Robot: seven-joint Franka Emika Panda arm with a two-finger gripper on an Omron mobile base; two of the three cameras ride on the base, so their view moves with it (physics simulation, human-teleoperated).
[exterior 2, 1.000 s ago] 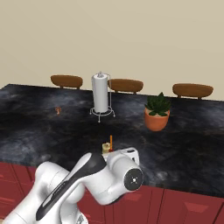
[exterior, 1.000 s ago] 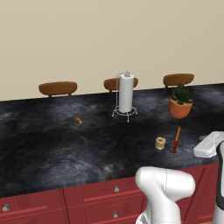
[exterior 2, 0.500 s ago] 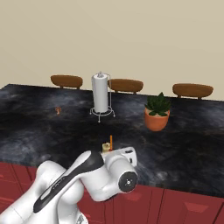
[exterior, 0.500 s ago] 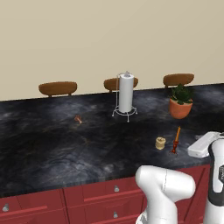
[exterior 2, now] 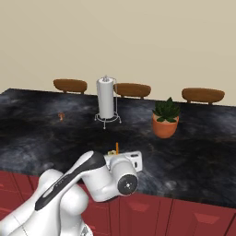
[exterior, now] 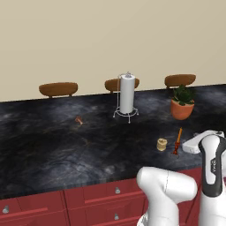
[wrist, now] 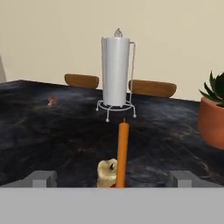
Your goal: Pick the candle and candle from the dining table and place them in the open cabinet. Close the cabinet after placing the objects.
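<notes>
The thin orange taper candle (wrist: 122, 153) stands on its small dark red stand right ahead of my gripper (wrist: 113, 179), centred between the open fingertips (wrist: 42, 178) and apart from both. The short tan-yellow jar candle (wrist: 106, 172) sits just left of it and a little farther off. From the left base view, jar candle (exterior: 162, 144) and taper (exterior: 178, 140) stand near the front right edge of the dining table (exterior: 66, 145), with my white hand (exterior: 195, 143) low just to their right. The taper's tip (exterior 2: 117, 147) pokes up behind my hand. The cabinet is out of view.
A paper towel holder (exterior: 127, 93) stands mid-table behind the candles. To the right of it is a potted plant (exterior: 182, 103). A tiny reddish-brown lump (exterior: 79, 120) lies left. Brown stool backs (exterior: 58, 88) line the far edge, and red drawers (exterior: 101, 194) run under the near edge.
My hand has edged left, closer to the taper, and the forearm has swung into the left base view. The jaws stay wide and the candles have not moved.
</notes>
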